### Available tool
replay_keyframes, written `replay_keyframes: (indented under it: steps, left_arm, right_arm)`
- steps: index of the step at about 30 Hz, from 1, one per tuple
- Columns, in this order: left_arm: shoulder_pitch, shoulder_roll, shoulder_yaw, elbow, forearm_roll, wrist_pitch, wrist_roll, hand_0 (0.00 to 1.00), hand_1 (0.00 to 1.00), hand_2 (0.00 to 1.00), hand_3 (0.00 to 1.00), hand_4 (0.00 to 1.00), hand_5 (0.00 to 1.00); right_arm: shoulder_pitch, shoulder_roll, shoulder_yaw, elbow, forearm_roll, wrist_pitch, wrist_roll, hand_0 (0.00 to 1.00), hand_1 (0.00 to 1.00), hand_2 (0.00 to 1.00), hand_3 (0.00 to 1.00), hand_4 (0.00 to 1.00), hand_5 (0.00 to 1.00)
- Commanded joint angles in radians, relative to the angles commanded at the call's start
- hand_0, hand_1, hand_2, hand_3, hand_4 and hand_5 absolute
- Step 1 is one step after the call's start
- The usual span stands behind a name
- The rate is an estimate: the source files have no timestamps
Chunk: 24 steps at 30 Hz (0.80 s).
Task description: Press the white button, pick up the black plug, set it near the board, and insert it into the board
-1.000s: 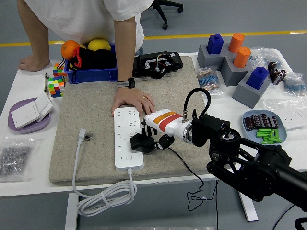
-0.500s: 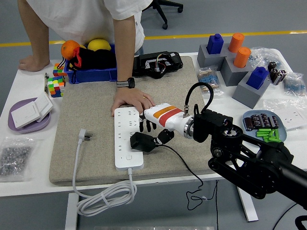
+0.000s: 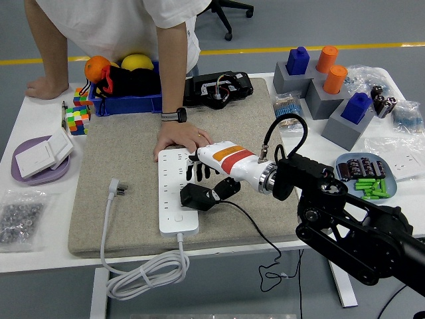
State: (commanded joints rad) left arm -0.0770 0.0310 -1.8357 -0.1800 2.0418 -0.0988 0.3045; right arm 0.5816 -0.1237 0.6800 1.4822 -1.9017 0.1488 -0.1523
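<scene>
Right hand (image 3: pixel 207 174) is reaching in from 4 o'clock, glossy white shell with orange and red stripes, black jointed fingers (image 3: pixel 196 171) hanging relaxed over the board (image 3: pixel 174 193), holding nothing. Thumb side is sitting just beside the black plug (image 3: pixel 197 197); can't tell if it's touching.

Black plug is a chunky matte block sitting on the board's right edge, around mid-length, tilted a bit. Whether its pins are seated can't be seen from here. Its thin black cord (image 3: pixel 259 229) is trailing toward 5 o'clock, off the mat and over the counter (image 3: pixel 40 256) edge.

Board is a long white plastic strip, rounded corners, rows of sockets, lying lengthwise on the grey felt mat (image 3: pixel 119 166). White button (image 3: pixel 178 218) is near its 6 o'clock end. Its own white cable is coiling below the counter edge, ending in a white plug (image 3: pixel 115 188) lying on the mat at 9 o'clock of the board.

A person at 12 o'clock is pressing one hand (image 3: pixel 180 139) flat on the mat, fingertips at the board's far end; the other hand (image 3: pixel 45 87) is resting on the counter at 10 o'clock.

Left arm isn't showing.
</scene>
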Motion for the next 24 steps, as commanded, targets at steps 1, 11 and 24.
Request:
replay_keyframes:
  steps: [1,11,24]
  left_arm:
    - [0.0,0.0,0.0,0.0,0.001,0.0,0.0,0.779,0.728,0.682,0.762,0.497,0.485]
    - [0.002,-0.002,0.002,0.0,0.005,-0.002,-0.002,0.779,0.728,0.681,0.762,0.497,0.485]
    - [0.002,-0.007,0.009,0.0,-0.009,-0.001,-0.005,0.779,0.729,0.681,0.762,0.497,0.485]
  right_arm:
    - [-0.017,-0.005,0.008,0.017,0.03,-0.004,0.011,0.37,0.448,0.477,0.534,0.86,0.002]
    - [-0.144,-0.026,0.043,0.04,0.349,-0.007,0.11,0.75,0.73,0.689,0.64,0.758,0.147]
    - [-0.234,-0.022,0.083,0.075,0.311,-0.018,0.127,0.897,0.858,0.815,0.791,0.797,0.334]
